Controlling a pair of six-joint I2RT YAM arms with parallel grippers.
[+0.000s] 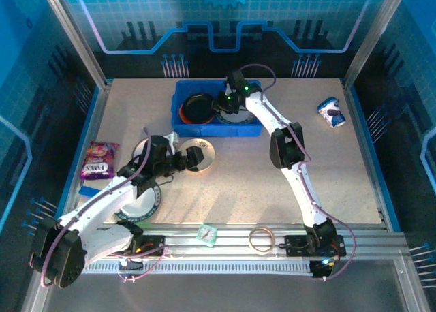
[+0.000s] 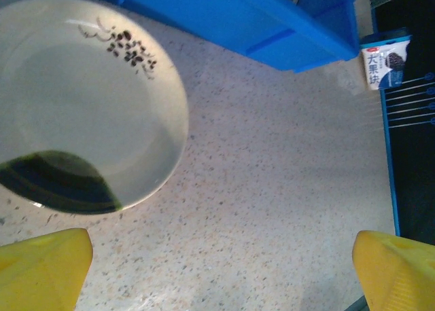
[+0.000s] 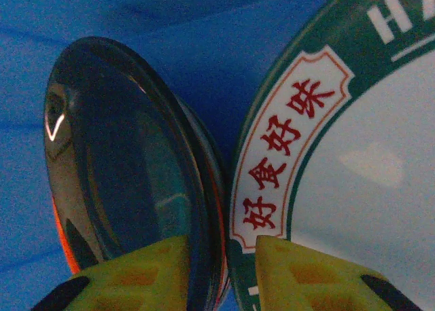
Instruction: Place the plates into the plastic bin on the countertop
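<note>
At twelve o'clock on the countertop (image 1: 238,182), inside the plastic bin (image 1: 204,130), the right gripper (image 3: 221,273) is seen with its jaws partly spread. The rim of the black plate (image 3: 122,161) stands between the pads with slack showing, so no firm pinch is read. That plate is stacked on the orange-red plate (image 1: 182,113), and a green-rimmed white plate (image 3: 353,155) is set just beside it at three o'clock, presumably so both stacks fit the bin's width. Toward nine o'clock of centre, the left gripper (image 2: 221,273) is held well above the counter, jaws spread wide and empty. The cream plate (image 2: 81,107) lies beneath it, likely lined up as the next pick. The remaining plates (image 1: 148,201) are left at eight o'clock.
</note>
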